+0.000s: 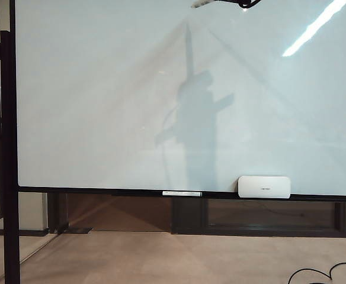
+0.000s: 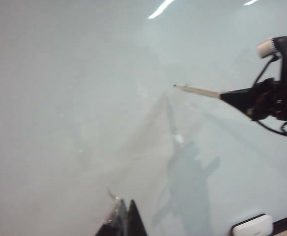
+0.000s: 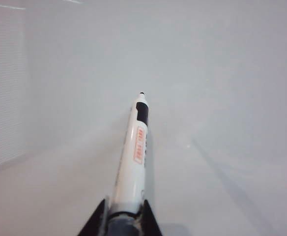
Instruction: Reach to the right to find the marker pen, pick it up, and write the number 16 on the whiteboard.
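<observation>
The whiteboard [image 1: 102, 89] fills most of the exterior view, glossy white in a thin black frame. My right gripper [image 3: 124, 212] is shut on the marker pen [image 3: 133, 152], a slim white barrel with orange lettering and a small black tip aimed at the board. In the left wrist view the marker pen [image 2: 197, 90] sticks out of my right gripper [image 2: 230, 96] close to the whiteboard [image 2: 60, 98]; I cannot tell whether the tip touches. My left gripper [image 2: 125, 209] is shut and empty, off the board. The number 16 is out of view.
A white rounded eraser block [image 1: 264, 187] sits on the board's lower ledge, right of centre, and also shows as the eraser block [image 2: 252, 225]. A thin white stick [image 1: 182, 193] lies on the ledge to its left. A black stand post [image 1: 8, 148] rises at the left. A cable [image 1: 321, 273] lies on the floor.
</observation>
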`<action>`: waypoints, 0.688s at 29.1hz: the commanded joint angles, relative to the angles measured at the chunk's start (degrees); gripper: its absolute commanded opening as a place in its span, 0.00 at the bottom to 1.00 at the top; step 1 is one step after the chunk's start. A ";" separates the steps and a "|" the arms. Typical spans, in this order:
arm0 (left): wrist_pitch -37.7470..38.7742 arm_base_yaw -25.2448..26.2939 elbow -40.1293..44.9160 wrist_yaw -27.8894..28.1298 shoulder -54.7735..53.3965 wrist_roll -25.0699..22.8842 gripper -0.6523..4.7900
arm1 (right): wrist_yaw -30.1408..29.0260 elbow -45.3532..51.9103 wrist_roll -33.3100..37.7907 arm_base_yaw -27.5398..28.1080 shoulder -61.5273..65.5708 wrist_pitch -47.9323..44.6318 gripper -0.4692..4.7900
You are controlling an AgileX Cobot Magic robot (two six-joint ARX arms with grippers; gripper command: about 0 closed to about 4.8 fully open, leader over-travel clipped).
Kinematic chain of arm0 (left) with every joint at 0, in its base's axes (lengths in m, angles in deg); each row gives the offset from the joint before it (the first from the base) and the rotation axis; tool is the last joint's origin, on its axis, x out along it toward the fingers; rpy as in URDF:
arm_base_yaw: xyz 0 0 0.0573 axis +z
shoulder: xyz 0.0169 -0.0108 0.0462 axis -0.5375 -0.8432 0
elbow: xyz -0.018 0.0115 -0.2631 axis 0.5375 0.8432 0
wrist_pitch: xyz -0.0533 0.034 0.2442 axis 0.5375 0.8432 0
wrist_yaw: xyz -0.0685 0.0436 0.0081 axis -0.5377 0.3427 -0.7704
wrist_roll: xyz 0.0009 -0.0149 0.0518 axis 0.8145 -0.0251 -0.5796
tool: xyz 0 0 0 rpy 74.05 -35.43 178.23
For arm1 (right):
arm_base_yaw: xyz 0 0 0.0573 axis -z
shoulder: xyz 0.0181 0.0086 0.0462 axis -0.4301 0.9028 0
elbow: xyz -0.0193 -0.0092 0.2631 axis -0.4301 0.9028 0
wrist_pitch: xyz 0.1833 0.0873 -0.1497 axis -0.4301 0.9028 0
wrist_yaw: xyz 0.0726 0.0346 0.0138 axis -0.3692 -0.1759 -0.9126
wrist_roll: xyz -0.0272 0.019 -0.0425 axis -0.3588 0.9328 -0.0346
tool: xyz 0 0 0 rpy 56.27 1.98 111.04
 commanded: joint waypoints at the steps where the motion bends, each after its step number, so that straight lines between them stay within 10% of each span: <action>1: -1.57 -0.02 -0.33 -1.86 -0.52 -0.20 0.11 | 0.00 -0.42 0.22 -0.13 0.59 -1.75 0.09; 20: -2.19 -0.02 -0.33 -3.19 -1.46 0.20 0.11 | 0.24 -2.01 0.22 -0.09 3.61 -8.79 0.09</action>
